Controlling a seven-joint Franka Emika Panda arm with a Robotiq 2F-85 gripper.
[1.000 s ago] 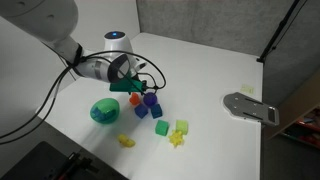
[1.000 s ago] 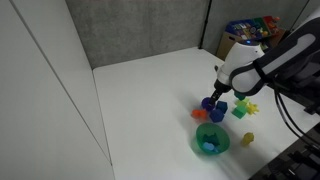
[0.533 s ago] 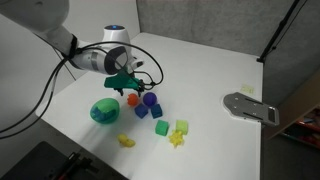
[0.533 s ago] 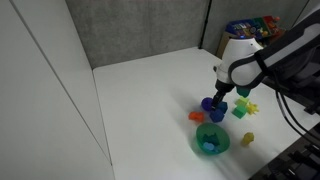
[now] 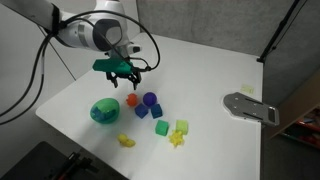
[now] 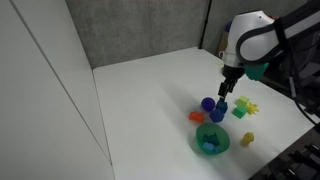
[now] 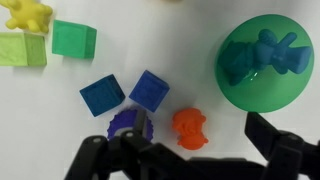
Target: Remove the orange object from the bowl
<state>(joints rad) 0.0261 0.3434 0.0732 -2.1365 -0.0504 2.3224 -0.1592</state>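
The orange object (image 7: 188, 128) lies on the white table, outside the bowl, between the bowl and the blue blocks; it shows in both exterior views (image 5: 132, 100) (image 6: 198, 116). The green bowl (image 7: 290, 95) (image 5: 104, 110) (image 6: 211, 140) holds a blue toy figure (image 7: 262, 55). My gripper (image 7: 190, 150) is open and empty, raised above the orange object (image 5: 122, 75) (image 6: 224, 96). Its dark fingers (image 7: 275, 140) stand wide on either side of the orange object.
Two blue cubes (image 7: 102, 96) (image 7: 149, 90) and a purple piece (image 7: 128, 122) lie close beside the orange object. Green cubes (image 7: 74, 40) and yellow pieces (image 7: 27, 13) lie farther off. A grey flat part (image 5: 250, 106) sits near the table's edge.
My gripper has risen higher above the table near the blocks. The orange object stays on the table beside the bowl.
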